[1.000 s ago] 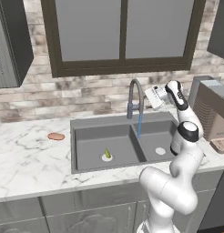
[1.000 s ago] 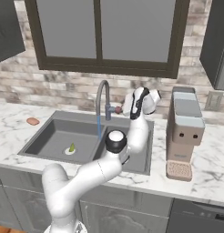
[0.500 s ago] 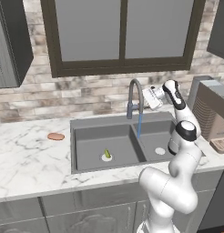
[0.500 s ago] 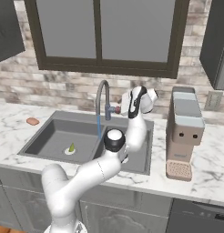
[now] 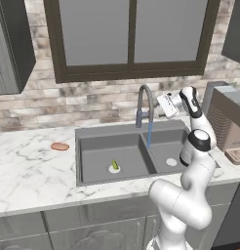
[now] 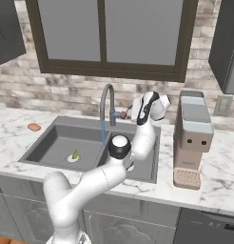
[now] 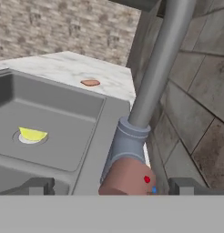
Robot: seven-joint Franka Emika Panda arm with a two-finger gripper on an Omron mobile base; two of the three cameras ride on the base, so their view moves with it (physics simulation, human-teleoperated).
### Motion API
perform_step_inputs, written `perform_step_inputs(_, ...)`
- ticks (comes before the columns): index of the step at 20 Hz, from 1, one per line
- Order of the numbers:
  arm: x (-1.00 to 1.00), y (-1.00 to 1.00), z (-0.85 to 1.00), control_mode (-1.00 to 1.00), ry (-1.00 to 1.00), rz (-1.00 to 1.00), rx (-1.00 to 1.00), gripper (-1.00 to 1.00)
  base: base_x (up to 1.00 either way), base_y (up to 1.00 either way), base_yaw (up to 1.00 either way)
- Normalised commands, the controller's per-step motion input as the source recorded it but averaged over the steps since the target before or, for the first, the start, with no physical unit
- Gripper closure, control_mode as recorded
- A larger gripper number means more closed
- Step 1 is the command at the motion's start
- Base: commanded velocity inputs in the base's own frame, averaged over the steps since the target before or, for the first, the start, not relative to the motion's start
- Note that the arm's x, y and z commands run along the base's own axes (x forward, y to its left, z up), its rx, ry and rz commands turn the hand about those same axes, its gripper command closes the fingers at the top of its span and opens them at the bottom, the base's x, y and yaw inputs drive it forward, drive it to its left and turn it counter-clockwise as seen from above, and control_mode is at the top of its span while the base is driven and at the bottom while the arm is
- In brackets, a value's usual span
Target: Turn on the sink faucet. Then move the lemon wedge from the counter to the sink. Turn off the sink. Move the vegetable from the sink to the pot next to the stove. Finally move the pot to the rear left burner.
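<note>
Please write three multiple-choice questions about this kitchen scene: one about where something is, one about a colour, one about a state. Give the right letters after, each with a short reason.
1. Where does the small yellow-green lemon wedge lie?
A. on the white marble counter
B. on the drain of the left bowl of the dark grey double sink
C. in the right bowl

2. What colour is the flat oval thing on the white marble counter?
A. orange-brown
B. blue
C. green

3. What is the state of the tall grey gooseneck faucet?
A. off and dry
B. running into the left bowl
C. running, its blue stream falling by the divider, at the right bowl's edge

Answers:
1 B, the wedge sits on the round white drain in the left bowl.
2 A, the oval shows orange-brown left of the sink.
3 C, a thin blue line drops from the spout; the gripper is at the faucet base with its jaws open.
</note>
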Motion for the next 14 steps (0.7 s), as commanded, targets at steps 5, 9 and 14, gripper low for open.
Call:
perform_step_inputs(5,0.20,-0.15,0.00,-1.00,0.04,-0.03,0.00,-1.00,0.00,0.00,0.00)
perform_step_inputs(9,0.28,-0.13,-0.03,-1.00,0.04,-0.01,0.00,-1.00,0.00,0.00,0.00)
perform_step_inputs(14,0.28,-0.11,-0.12,-1.00,0.03,0.00,0.00,-1.00,0.00,0.00,0.00)
